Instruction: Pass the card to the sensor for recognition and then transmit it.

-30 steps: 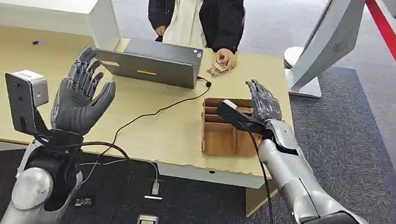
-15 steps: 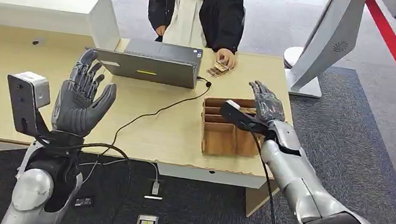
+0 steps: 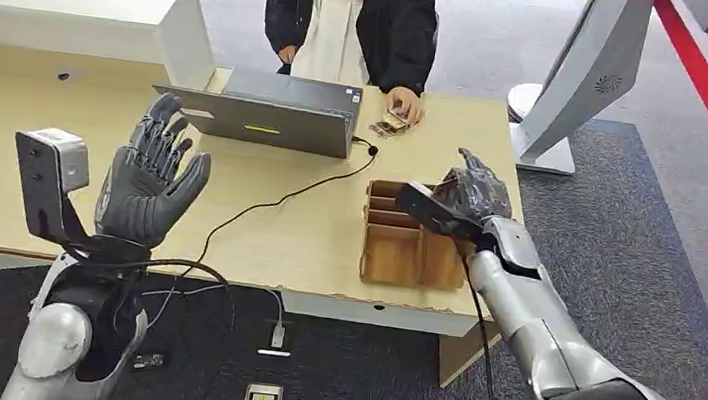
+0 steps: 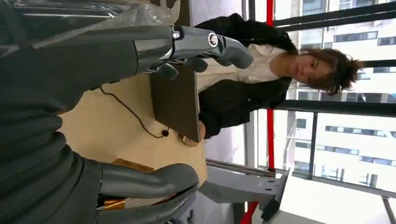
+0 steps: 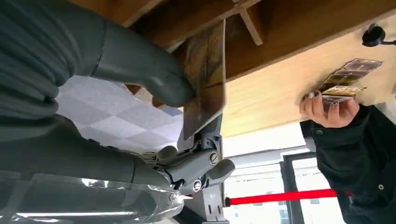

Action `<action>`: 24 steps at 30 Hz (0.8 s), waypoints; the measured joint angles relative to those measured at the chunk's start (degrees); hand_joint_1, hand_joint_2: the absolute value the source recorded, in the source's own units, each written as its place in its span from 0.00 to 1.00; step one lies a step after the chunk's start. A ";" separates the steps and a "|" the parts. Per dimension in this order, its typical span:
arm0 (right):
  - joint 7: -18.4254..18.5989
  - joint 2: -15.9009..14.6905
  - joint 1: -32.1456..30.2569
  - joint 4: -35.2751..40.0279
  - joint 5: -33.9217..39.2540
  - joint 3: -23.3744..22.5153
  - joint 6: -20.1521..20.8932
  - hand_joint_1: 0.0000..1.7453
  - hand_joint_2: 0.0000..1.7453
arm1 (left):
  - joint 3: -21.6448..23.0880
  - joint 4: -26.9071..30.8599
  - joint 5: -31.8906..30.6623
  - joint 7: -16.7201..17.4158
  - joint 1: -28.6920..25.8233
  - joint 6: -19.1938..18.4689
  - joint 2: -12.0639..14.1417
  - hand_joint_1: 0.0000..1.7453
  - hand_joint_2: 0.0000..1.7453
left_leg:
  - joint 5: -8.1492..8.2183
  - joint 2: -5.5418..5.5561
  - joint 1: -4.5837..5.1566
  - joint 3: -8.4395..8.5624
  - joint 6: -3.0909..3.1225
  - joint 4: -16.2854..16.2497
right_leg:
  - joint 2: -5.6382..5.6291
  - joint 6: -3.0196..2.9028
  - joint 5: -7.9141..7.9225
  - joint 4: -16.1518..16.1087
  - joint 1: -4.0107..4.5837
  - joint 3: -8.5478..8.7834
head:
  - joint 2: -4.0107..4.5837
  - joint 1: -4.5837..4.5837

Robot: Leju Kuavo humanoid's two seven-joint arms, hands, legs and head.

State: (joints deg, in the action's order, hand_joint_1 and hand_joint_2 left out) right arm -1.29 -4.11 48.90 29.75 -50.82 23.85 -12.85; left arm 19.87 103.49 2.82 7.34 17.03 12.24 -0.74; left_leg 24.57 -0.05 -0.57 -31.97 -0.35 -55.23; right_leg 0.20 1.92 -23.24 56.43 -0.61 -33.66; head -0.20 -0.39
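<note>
Presently catalogued, from the head view:

Right hand (image 3: pixel 471 193): positioned over the wooden box (image 3: pixel 404 251) at the desk's (image 3: pixel 305 245) right end. A card (image 5: pixel 204 77) is pinched between thumb and fingers, as seen in the right wrist view, where it is held against the box's dividers; whether its lower edge is clear of the box cannot be told.

Left hand (image 3: pixel 148 187): raised upright above the desk's near left part, palm forward, fingers spread, nothing held.

Box: brown, divided into compartments, set near the desk's front right edge.

Laptop (image 3: pixel 269 115): grey, placed at the far middle of the desk, its back turned to the robot. A black cable (image 3: pixel 274 201) is run from beside it across the desk and over the near edge.

Person (image 3: pixel 350 18): stood behind the desk in a dark jacket over a pale top. Several cards (image 3: pixel 389 124) are held fanned on the desk under the person's hand (image 3: pixel 407 103), just right of the laptop.

White stand (image 3: pixel 568 94): placed on the floor beyond the desk's right end.
</note>
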 joint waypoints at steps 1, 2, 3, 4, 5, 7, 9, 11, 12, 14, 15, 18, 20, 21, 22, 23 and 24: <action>0.00 -0.02 0.00 0.00 0.00 0.00 -0.02 1.00 1.00 | 0.00 0.02 0.11 0.00 0.00 0.00 0.00 0.00 1.00 | 0.00 0.00 0.00 0.00 0.00 0.00 | 0.00 0.00 0.00 0.00 0.00 0.00 | 0.00 0.00; 0.00 -0.04 0.00 0.00 0.00 0.00 -0.09 1.00 1.00 | 0.02 0.04 0.11 0.00 0.00 0.00 0.00 0.00 1.00 | 0.00 0.00 0.00 0.00 0.00 0.00 | 0.00 0.00 0.00 0.00 0.00 0.00 | 0.00 0.00; 0.07 -0.07 -0.02 0.00 0.00 0.00 -0.11 1.00 1.00 | 0.02 0.04 0.13 0.00 0.00 0.00 0.00 0.00 1.00 | 0.00 0.00 0.00 0.00 0.00 0.00 | 0.00 0.00 0.00 0.00 0.00 0.00 | 0.00 0.00; 0.11 -0.09 -0.03 0.00 0.00 0.00 -0.15 0.97 1.00 | 0.02 0.04 0.13 0.00 0.01 0.00 0.00 0.00 1.00 | 0.00 0.00 0.00 0.00 0.00 0.00 | 0.00 0.00 0.00 0.00 0.00 0.00 | 0.00 0.00; 0.11 -0.09 -0.04 0.00 0.00 0.00 -0.17 0.96 1.00 | 0.02 0.04 0.13 -0.02 0.02 0.00 0.00 0.00 1.00 | 0.00 0.00 0.00 0.00 0.00 0.00 | 0.00 0.00 0.00 0.00 0.00 0.00 | 0.00 0.00; 0.11 -0.09 -0.06 0.02 -0.11 0.00 -0.22 0.97 1.00 | 0.02 0.04 0.13 -0.15 0.07 0.02 0.00 0.00 1.00 | 0.00 0.00 0.00 0.00 0.00 0.00 | 0.00 0.00 0.00 0.00 0.00 0.00 | 0.00 0.00; 0.13 -0.09 -0.06 0.02 -0.20 0.00 -0.26 0.95 1.00 | 0.02 0.04 0.11 -0.20 0.11 0.02 0.00 0.00 1.00 | 0.00 0.00 0.00 0.00 0.00 0.00 | 0.00 0.00 0.00 0.00 0.00 0.00 | 0.00 0.00; 0.13 -0.09 -0.06 0.02 -0.35 0.02 -0.26 0.95 1.00 | 0.02 0.04 0.11 -0.24 0.10 0.04 0.00 0.00 1.00 | 0.00 0.00 0.00 0.00 0.00 0.00 | 0.00 0.00 0.00 0.00 0.00 0.00 | 0.00 0.00; 0.15 -0.07 -0.05 0.04 -0.37 0.04 -0.26 0.95 1.00 | 0.02 0.04 0.11 -0.35 0.11 0.04 0.00 0.00 1.00 | 0.00 0.00 0.00 0.00 0.00 0.00 | 0.00 0.00 0.00 0.00 0.00 0.01 | 0.00 0.00; 0.15 0.00 -0.04 0.04 -0.52 0.04 -0.26 0.94 1.00 | 0.02 0.04 0.11 -0.39 0.10 0.07 0.00 0.00 1.00 | 0.00 0.00 0.00 0.00 0.00 0.00 | 0.00 0.00 0.00 0.00 0.00 0.01 | 0.00 0.00; 0.15 0.02 -0.02 0.04 -0.55 0.07 -0.28 1.00 1.00 | 0.02 0.04 0.11 -0.42 0.11 0.11 0.00 0.00 1.00 | 0.00 0.00 0.00 0.00 0.00 0.00 | 0.00 0.00 0.00 0.00 0.00 0.00 | 0.00 0.00; 0.15 0.20 0.14 0.04 -0.70 0.11 -0.63 1.00 1.00 | 0.02 0.04 0.11 -0.66 0.11 0.22 0.00 0.00 1.00 | 0.00 0.00 0.00 0.00 0.00 0.00 | 0.00 0.00 0.00 0.00 0.00 0.00 | 0.00 0.00; -0.15 0.28 0.45 0.04 -0.61 0.11 -1.26 1.00 1.00 | 0.02 0.02 0.11 -0.83 0.10 0.22 -0.02 0.00 1.00 | 0.00 0.00 0.00 -0.01 0.00 0.00 | 0.00 0.00 0.00 0.00 0.00 0.00 | 0.00 0.00; -0.46 0.31 0.68 0.07 -0.37 0.11 -1.75 1.00 1.00 | 0.02 -0.02 0.11 -1.05 0.10 0.22 -0.04 0.00 1.00 | 0.00 0.00 0.00 0.00 0.00 0.00 | 0.00 0.00 0.00 0.00 0.00 0.00 | 0.00 -0.02; -0.79 0.31 1.03 0.11 -0.15 0.11 -2.38 1.00 1.00 | 0.02 -0.04 0.11 -1.25 0.10 0.22 -0.07 0.00 1.00 | 0.00 0.00 0.00 0.00 0.00 0.00 | 0.00 0.00 0.00 0.00 0.00 0.00 | 0.00 0.02; -1.20 0.28 1.48 0.26 0.11 0.11 -2.91 1.00 1.00 | 0.02 -0.07 0.11 -1.47 0.09 0.20 -0.09 0.00 1.00 | 0.00 -0.01 0.01 0.00 0.00 0.00 | 0.00 0.00 0.00 0.00 -0.01 0.00 | 0.00 0.00; -1.55 0.26 2.02 0.37 0.31 0.09 -3.43 1.00 1.00 | 0.02 -0.15 0.11 -1.73 0.09 0.09 -0.11 0.00 1.00 | 0.00 -0.02 0.01 0.01 0.00 -0.01 | 0.00 0.00 0.00 0.00 -0.01 0.00 | 0.00 0.00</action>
State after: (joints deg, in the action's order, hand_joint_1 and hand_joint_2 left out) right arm -2.84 -3.85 50.93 30.12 -50.51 23.93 -16.29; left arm 19.89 103.34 2.93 5.62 17.12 12.33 -0.85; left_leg 24.56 -0.07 -0.56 -31.96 -0.35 -55.23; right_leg 0.19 1.92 -23.23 56.43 -0.62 -33.66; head -0.20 -0.39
